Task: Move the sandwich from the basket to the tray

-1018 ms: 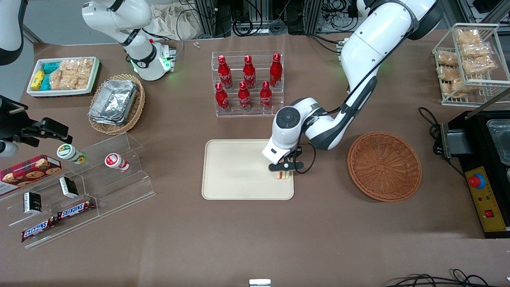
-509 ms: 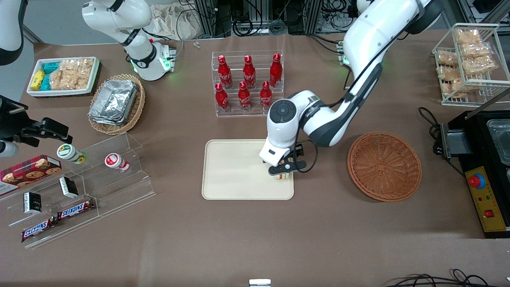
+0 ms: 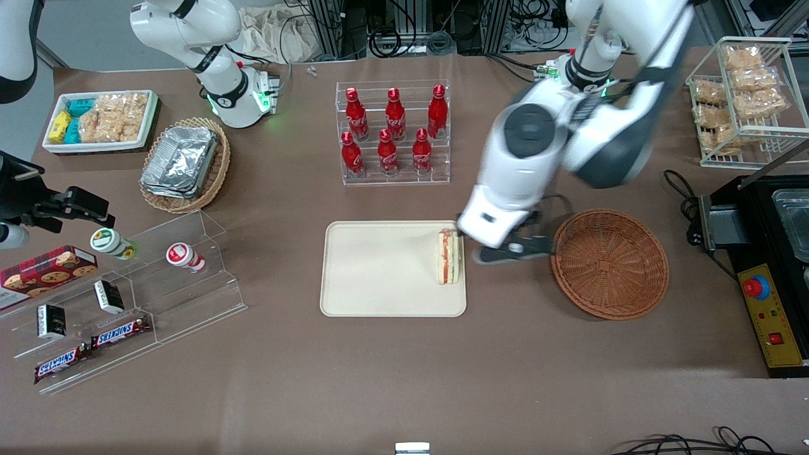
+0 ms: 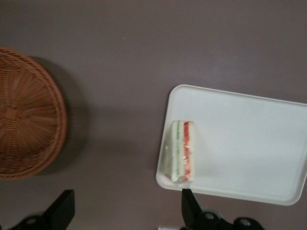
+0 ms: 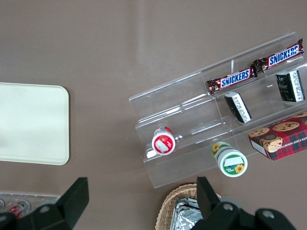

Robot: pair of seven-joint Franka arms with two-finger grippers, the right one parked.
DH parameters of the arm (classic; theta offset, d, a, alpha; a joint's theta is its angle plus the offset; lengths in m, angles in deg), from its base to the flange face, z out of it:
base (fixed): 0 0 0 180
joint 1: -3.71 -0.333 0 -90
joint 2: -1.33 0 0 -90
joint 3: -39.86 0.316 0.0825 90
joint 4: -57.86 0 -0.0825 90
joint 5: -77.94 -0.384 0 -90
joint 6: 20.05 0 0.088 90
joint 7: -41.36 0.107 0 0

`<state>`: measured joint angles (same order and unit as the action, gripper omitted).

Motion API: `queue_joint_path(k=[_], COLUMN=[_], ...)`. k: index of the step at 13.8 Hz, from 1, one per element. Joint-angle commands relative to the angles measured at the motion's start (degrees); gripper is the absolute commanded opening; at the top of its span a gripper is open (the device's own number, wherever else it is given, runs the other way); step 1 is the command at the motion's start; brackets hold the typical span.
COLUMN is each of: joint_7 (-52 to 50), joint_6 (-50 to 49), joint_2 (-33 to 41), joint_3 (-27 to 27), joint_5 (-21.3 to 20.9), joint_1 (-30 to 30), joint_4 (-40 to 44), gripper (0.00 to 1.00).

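Note:
The sandwich (image 3: 449, 257) stands on its edge on the cream tray (image 3: 379, 272), at the tray's end nearest the basket; it also shows in the left wrist view (image 4: 180, 152), on the tray (image 4: 249, 139). The reddish-brown wicker basket (image 3: 610, 264) sits empty beside the tray, toward the working arm's end; the left wrist view shows it too (image 4: 24, 115). My left gripper (image 3: 509, 251) is raised above the table between tray and basket. In the left wrist view the gripper (image 4: 127, 213) is open and empty, with its fingers (image 4: 62, 213) wide apart.
A clear rack of red bottles (image 3: 393, 133) stands farther from the front camera than the tray. A tan basket of foil containers (image 3: 183, 164), a white snack bin (image 3: 101, 120) and an acrylic shelf (image 3: 126, 297) lie toward the parked arm's end. A wire snack rack (image 3: 746, 101) and black appliance (image 3: 771, 265) lie toward the working arm's.
The gripper has let go of the sandwich, risen and moved off the tray toward the basket. The sandwich stays on the tray.

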<state>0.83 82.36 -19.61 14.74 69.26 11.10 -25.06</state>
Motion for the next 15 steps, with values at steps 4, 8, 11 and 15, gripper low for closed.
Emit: queue_joint_path(k=[4, 8, 11, 15], joint_7=[22.2, 29.6, 31.7, 31.2], joint_6=[-14.5, -19.9, -19.4, -19.4], joint_2=[10.0, 19.9, 25.9, 23.0], joint_3=[1.5, 19.6, 25.2, 25.4], joint_5=[7.9, 8.1, 8.3, 9.4], joint_1=[-11.7, -0.4, 3.5, 3.0], joint_4=[-0.8, -5.7, -11.6, -7.5], gripper=[1.00, 1.00, 1.00, 1.00])
